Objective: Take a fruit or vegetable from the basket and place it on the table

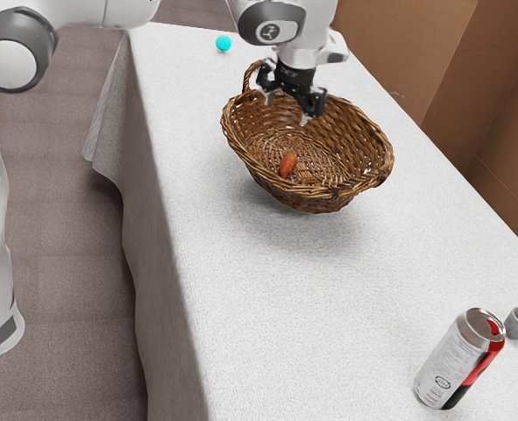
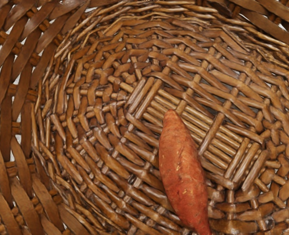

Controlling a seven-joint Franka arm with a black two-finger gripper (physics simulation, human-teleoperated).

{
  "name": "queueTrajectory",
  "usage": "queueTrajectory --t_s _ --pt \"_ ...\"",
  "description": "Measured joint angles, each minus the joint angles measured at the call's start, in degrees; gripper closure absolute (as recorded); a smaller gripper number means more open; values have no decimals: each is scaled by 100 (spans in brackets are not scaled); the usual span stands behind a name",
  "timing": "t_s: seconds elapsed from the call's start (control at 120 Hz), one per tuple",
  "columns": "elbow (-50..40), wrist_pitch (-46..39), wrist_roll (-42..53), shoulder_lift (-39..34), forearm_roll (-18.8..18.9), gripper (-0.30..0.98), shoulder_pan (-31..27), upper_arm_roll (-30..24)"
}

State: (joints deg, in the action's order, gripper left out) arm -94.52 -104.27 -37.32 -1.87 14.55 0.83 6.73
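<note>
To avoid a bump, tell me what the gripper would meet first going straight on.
Straight down, the gripper would probably meet the sweet potato first, or the basket's floor just beside it; depth is hard to judge here.

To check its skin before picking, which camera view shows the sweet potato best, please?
The wrist view: there the sweet potato looks large, and its tapered tip and skin marks are clear. The exterior view shows it as a small reddish shape inside the basket.
</note>
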Motion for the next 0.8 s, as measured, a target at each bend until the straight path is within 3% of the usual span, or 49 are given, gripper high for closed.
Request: queueTrajectory --t_s 0.083,0.192,0.3,0.517,0.8 --pt "-40 -250 382 55 -484 0 49 22" --pt "-163 -519 459 65 -702 1 121 43" --pt "-660 -676 383 -252 -788 1 130 56" --pt "-834 -827 203 -271 -844 1 -552 65" --pt "-833 -880 -114 -132 -923 1 -527 178"
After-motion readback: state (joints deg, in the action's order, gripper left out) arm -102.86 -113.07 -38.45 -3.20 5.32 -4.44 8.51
